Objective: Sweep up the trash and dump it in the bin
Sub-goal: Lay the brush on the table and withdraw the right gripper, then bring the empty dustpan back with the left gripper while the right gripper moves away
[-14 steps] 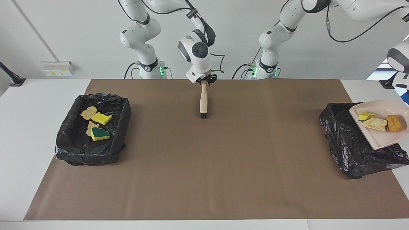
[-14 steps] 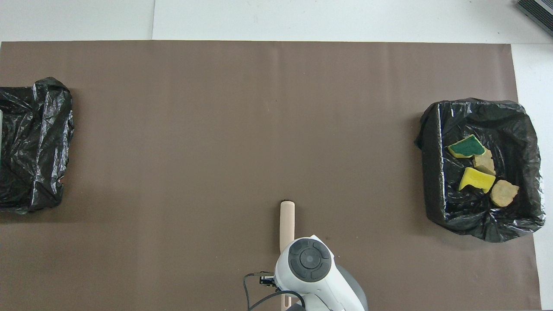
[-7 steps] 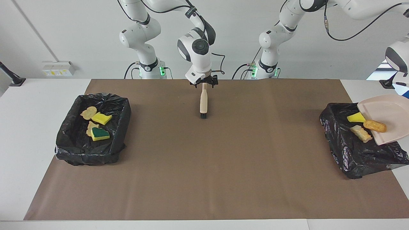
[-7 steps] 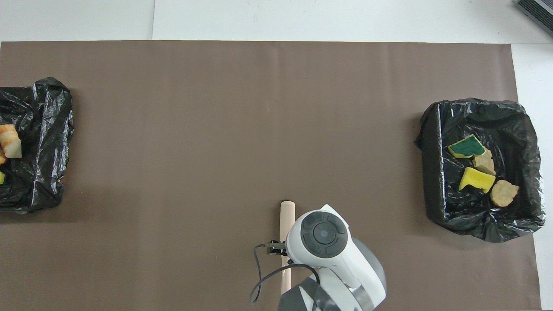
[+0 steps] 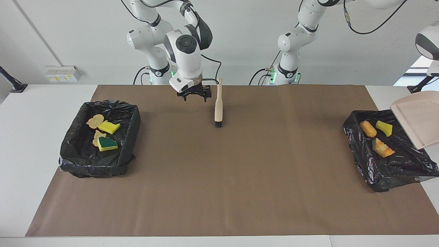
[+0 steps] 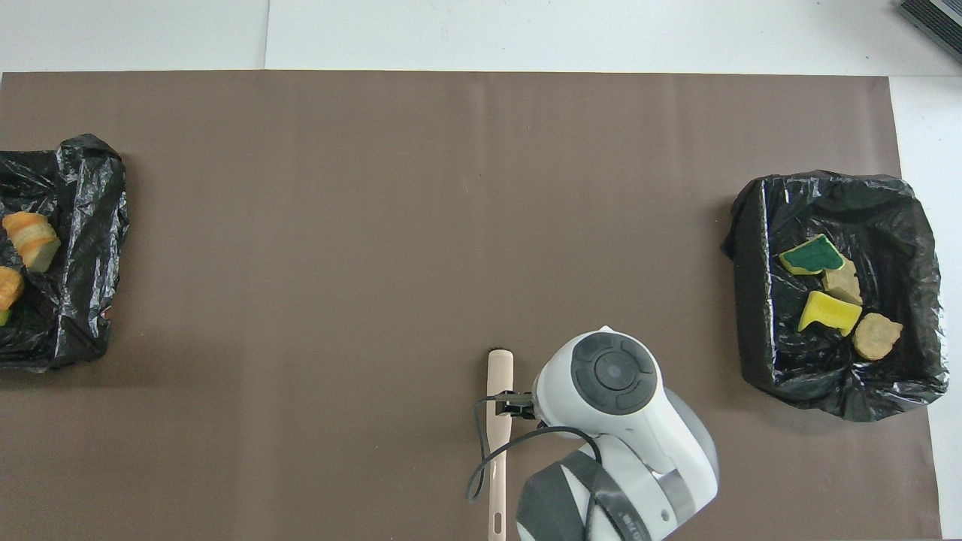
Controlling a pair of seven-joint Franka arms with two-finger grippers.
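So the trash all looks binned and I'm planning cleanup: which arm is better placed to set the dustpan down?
Left. The pale pink dustpan hangs tilted over the bin at the left arm's end. The right hand, open, is up beside the brush lying mid-table.

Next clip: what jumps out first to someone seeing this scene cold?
Two bins lined with black bags, one at each end of the brown mat: the right arm's bin holds four scraps, the left arm's bin three. A tilted, empty pink dustpan hangs over the latter, its gripper out of view. Mid-table the beige brush lies on the mat, the right gripper open beside it.
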